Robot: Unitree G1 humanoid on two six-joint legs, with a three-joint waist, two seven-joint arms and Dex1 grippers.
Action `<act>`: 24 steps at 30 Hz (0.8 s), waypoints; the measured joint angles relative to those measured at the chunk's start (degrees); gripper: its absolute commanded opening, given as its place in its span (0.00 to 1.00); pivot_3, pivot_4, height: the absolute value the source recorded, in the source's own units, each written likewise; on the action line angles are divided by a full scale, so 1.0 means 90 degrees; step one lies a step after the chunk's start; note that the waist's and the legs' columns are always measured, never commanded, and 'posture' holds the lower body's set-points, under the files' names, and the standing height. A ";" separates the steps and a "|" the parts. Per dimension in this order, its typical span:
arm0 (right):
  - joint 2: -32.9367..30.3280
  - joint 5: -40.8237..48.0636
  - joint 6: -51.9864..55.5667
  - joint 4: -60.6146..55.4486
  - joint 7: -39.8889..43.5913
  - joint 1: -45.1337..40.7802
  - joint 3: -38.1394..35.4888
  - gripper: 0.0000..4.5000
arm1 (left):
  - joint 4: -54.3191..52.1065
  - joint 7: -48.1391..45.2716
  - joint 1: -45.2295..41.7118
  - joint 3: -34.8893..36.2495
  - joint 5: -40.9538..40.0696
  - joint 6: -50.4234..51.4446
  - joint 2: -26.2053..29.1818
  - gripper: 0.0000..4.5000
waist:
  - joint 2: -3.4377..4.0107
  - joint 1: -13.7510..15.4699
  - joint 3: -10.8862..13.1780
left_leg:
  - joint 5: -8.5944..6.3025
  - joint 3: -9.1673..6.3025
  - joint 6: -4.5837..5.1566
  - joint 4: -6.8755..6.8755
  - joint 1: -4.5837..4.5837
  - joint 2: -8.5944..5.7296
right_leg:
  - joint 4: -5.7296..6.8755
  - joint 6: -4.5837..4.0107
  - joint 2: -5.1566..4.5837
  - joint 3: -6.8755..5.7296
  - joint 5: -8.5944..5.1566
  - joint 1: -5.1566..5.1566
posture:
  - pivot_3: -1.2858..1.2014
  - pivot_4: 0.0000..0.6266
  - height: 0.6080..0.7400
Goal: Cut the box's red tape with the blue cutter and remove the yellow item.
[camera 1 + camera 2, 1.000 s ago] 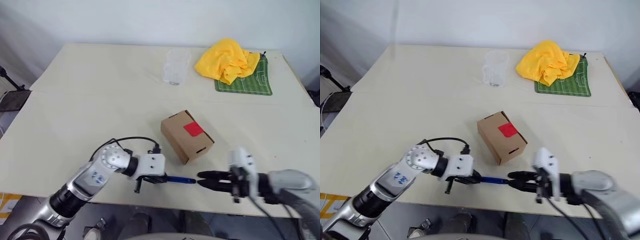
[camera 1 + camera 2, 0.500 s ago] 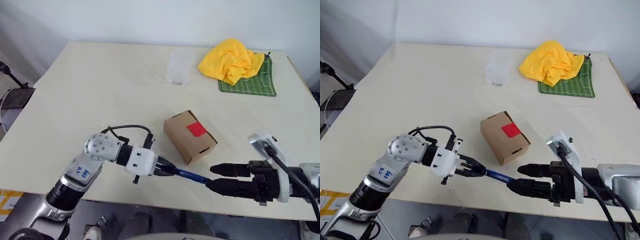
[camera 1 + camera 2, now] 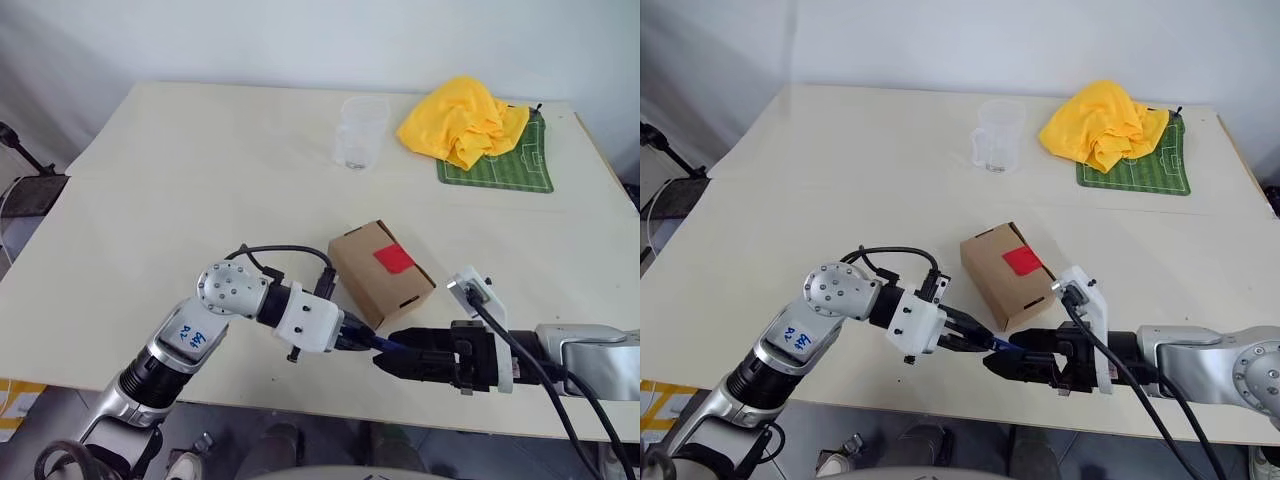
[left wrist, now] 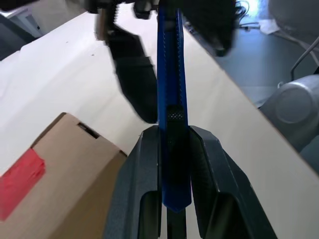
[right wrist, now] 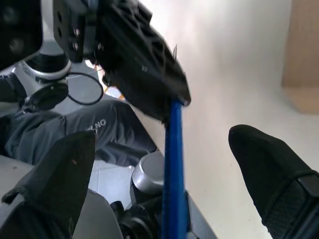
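The brown box (image 3: 380,272) sits near the table's front edge with the red tape (image 3: 393,259) patch on its top face. My left gripper (image 3: 345,335) is shut on the blue cutter (image 4: 169,99) and holds it just in front of the box. The cutter's free end points toward my right gripper (image 3: 395,362). That gripper stands open, one finger on each side of the cutter (image 5: 173,149) without closing on it. The yellow item is in plain view.
A clear cup (image 3: 360,132) stands at the back of the table. A crumpled yellow cloth (image 3: 462,120) lies on a green mat (image 3: 510,170) at the back right. The table's front edge (image 3: 300,405) runs just below both grippers.
My right gripper has opened wide, rolled over and slid left until its fingers flank the cutter's end. The left gripper has lifted the cutter and carried it right, closer to the box.
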 measured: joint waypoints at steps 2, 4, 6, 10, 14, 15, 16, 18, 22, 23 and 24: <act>-0.0017 0.0000 -0.0003 0.0000 -0.0040 0.0007 0.0006 0.99 | 0.0000 0.0065 0.0000 -0.0014 0.0058 0.0055 -0.0026 0.10 | 0.0000 0.0000 0.0000 | 0.0000 0.0000 0.0000 0.0000 0.0000 0.0001 | 0.0000 0.0000 0.0000 0.0001 0.0000 0.0000 | 0.52 0.24 1.00; -0.0014 0.0000 -0.0008 0.0004 -0.0115 0.0004 0.0017 0.99 | -0.0001 0.0104 0.0000 -0.0051 0.0101 0.0093 -0.0051 0.10 | 0.0000 -0.0002 0.0000 | 0.0000 0.0000 0.0000 0.0000 0.0000 0.0001 | 0.0001 0.0000 0.0000 0.0002 0.0000 0.0000 | 0.52 0.24 1.00; -0.0012 0.0000 -0.0008 0.0019 -0.0176 0.0003 0.0025 0.99 | -0.0001 0.0123 0.0000 -0.0064 0.0135 0.0135 -0.0055 0.10 | 0.0000 -0.0008 0.0000 | 0.0000 0.0000 -0.0001 0.0000 0.0000 0.0001 | 0.0002 0.0000 0.0000 0.0003 0.0000 0.0000 | 0.52 0.24 1.00; 0.0084 0.0000 0.0064 0.0215 -0.0293 -0.0136 0.0096 0.99 | -0.0008 0.0177 0.0001 -0.0109 0.0218 0.0235 -0.0073 0.10 | 0.0000 -0.0005 0.0000 | 0.0000 0.0000 0.0000 0.0000 0.0000 0.0001 | 0.0001 0.0000 0.0000 0.0004 0.0000 0.0000 | 0.52 0.24 1.00; 0.0258 0.0001 0.0218 0.0379 -0.0473 -0.0384 0.0123 0.79 | -0.0039 0.0213 0.0001 -0.0115 0.0247 0.0371 -0.0079 0.10 | 0.0000 -0.0008 0.0000 | 0.0000 0.0000 -0.0001 0.0000 0.0000 0.0001 | 0.0001 0.0000 0.0000 0.0006 0.0000 0.0000 | 0.52 0.24 1.00; 0.0280 0.0000 0.0266 0.0452 -0.0517 -0.0402 0.0126 0.72 | -0.0054 0.0223 0.0001 -0.0115 0.0253 0.0404 -0.0080 0.10 | 0.0000 -0.0006 0.0000 | 0.0000 0.0000 -0.0001 0.0000 0.0000 0.0001 | 0.0001 0.0000 0.0000 0.0005 0.0000 0.0000 | 0.52 0.24 1.00; 0.0302 0.0000 0.0298 0.0482 -0.0556 -0.0405 0.0135 0.64 | -0.0057 0.0236 0.0001 -0.0115 0.0256 0.0417 -0.0080 0.10 | 0.0000 -0.0005 0.0000 | 0.0000 -0.0001 -0.0001 0.0000 0.0000 0.0001 | 0.0001 0.0000 0.0000 0.0006 0.0000 -0.0001 | 0.52 0.24 1.00; 0.0361 0.0000 0.0370 0.0496 -0.0588 -0.0405 0.0156 0.50 | -0.0065 0.0255 0.0001 -0.0115 0.0263 0.0457 -0.0084 0.10 | 0.0000 -0.0004 0.0000 | 0.0000 -0.0001 -0.0001 -0.0001 -0.0001 0.0001 | 0.0000 0.0000 0.0000 0.0007 0.0000 -0.0001 | 0.52 0.24 1.00; 0.0480 0.0000 0.0422 0.0496 -0.0663 -0.0404 0.0215 0.50 | -0.0071 0.0273 0.0000 -0.0118 0.0280 0.0548 -0.0111 0.10 | 0.0000 -0.0004 0.0000 | 0.0000 -0.0001 0.0000 0.0000 -0.0001 0.0001 | 0.0000 0.0000 0.0000 0.0006 0.0000 0.0000 | 0.52 0.24 1.00; 0.0518 0.0000 0.0423 0.0497 -0.0688 -0.0406 0.0226 0.50 | -0.0073 0.0275 -0.0001 -0.0119 0.0282 0.0554 -0.0120 0.10 | 0.0000 -0.0004 0.0000 | 0.0000 -0.0001 0.0000 0.0000 -0.0001 0.0001 | 0.0001 0.0000 0.0000 0.0006 0.0000 -0.0001 | 0.52 0.24 1.00; 0.0564 0.0000 0.0424 0.0500 -0.0718 -0.0408 0.0235 0.50 | -0.0078 0.0275 -0.0002 -0.0120 0.0283 0.0562 -0.0132 0.10 | 0.0000 -0.0004 0.0000 | 0.0000 -0.0001 -0.0001 0.0000 -0.0001 0.0001 | 0.0001 0.0000 0.0000 0.0006 0.0000 -0.0001 | 0.52 0.24 1.00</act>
